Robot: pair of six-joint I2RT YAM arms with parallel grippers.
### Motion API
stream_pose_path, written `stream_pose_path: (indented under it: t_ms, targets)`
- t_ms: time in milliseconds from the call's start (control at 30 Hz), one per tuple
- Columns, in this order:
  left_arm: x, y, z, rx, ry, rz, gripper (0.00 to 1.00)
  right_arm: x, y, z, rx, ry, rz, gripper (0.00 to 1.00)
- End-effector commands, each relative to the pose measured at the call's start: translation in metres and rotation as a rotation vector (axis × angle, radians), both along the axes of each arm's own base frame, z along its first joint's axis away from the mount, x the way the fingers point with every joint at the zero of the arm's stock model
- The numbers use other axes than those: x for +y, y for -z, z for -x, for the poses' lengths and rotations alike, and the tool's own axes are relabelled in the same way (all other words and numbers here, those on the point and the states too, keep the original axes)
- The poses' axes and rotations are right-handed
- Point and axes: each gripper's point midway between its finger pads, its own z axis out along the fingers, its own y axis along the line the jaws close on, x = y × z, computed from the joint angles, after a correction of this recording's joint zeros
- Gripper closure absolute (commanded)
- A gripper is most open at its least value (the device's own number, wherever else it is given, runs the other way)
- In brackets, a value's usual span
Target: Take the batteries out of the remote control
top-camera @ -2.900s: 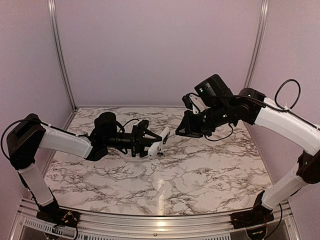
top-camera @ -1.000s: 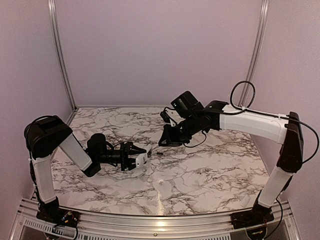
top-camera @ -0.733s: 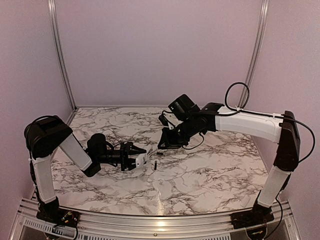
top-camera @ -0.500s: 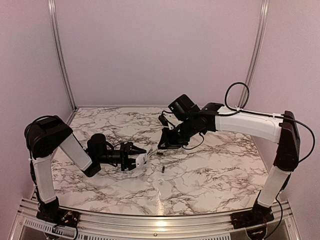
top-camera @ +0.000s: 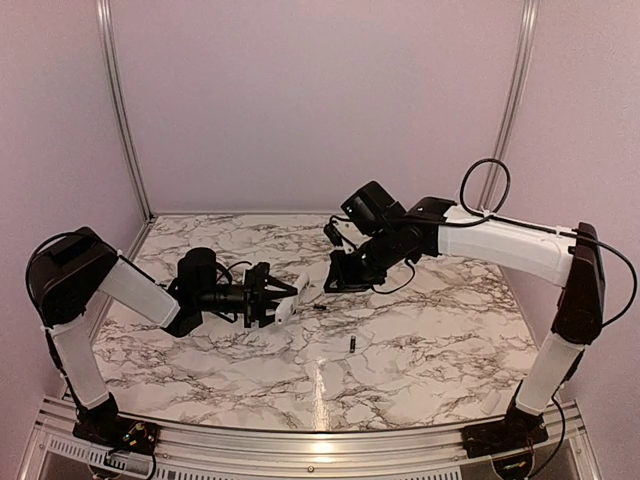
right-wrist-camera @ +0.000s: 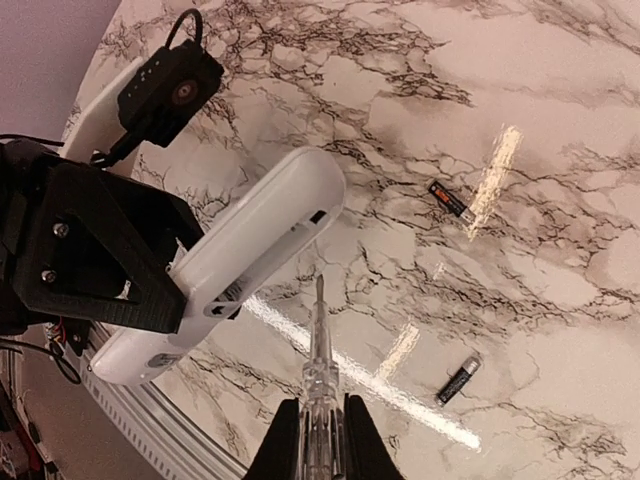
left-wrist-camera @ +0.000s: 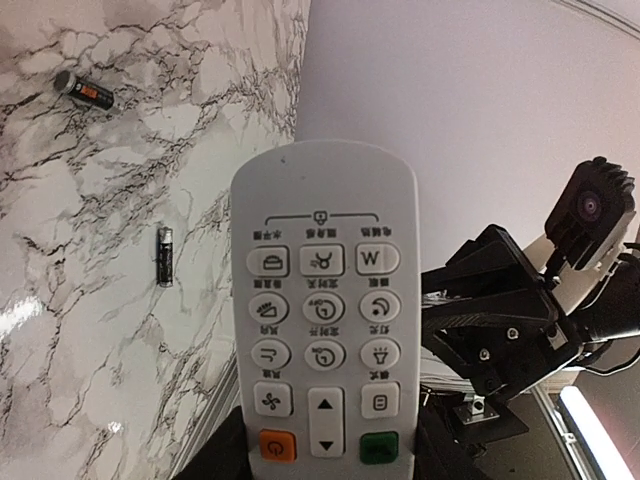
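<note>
My left gripper (left-wrist-camera: pixel 325 465) is shut on the lower end of the white remote control (left-wrist-camera: pixel 320 300), held above the table with its button face toward the left wrist camera. From above, the remote control (top-camera: pixel 291 304) sticks out of the left gripper (top-camera: pixel 270 306) toward the right gripper (top-camera: pixel 335 284). Two batteries lie loose on the marble, one battery (right-wrist-camera: pixel 448 199) farther off and one battery (right-wrist-camera: pixel 459 379) nearer; both also show as battery (left-wrist-camera: pixel 85 91) and battery (left-wrist-camera: pixel 165 256). My right gripper (right-wrist-camera: pixel 310 440) is shut on a clear screwdriver (right-wrist-camera: pixel 318 350), its tip just beside the remote control (right-wrist-camera: pixel 255 250).
The marble table (top-camera: pixel 430 340) has a metal rail along its near edge and pink walls on three sides. One battery (top-camera: pixel 352 346) lies right of the remote. The left gripper's black body (right-wrist-camera: pixel 95 250) sits close to the screwdriver.
A battery has appeared below the remote and rolled right across the marble. The left arm has lowered the remote and shifted it slightly left. The right gripper has moved down and a little left.
</note>
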Motion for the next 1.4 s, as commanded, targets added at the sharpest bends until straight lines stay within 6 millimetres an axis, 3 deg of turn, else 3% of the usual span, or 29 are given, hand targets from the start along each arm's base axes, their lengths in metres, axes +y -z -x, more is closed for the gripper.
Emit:
stream_pose_path:
  t_ms: [0,133,300,567,767,967,1367]
  targets:
    - [-0.003,-0.017,-0.012,-0.249,0.043,-0.165,1.00,-0.030,-0.035,-0.005,-0.077,0.056,0.036,1.00]
    - [0.002,-0.011,-0.024,-0.333,0.069,-0.381,1.00,-0.052,-0.044,-0.001,-0.105,0.106,0.053,1.00]
    - [0.011,-0.018,-0.035,-0.382,0.055,-0.508,1.00,-0.074,-0.050,0.004,-0.122,0.157,0.052,1.00]
    - [0.055,-0.003,-0.056,-0.452,-0.039,-0.855,1.00,-0.105,-0.045,0.009,-0.147,0.233,0.094,1.00]
    - [0.103,0.025,-0.061,-0.454,-0.060,-1.154,1.00,-0.112,-0.034,0.014,-0.132,0.240,0.111,1.00]
    - [0.139,0.060,-0.060,-0.412,-0.104,-1.342,1.00,-0.114,-0.028,0.012,-0.140,0.252,0.122,1.00]
    - [0.163,0.112,-0.056,-0.313,-0.119,-1.491,1.00,-0.119,-0.017,0.010,-0.166,0.285,0.116,1.00]
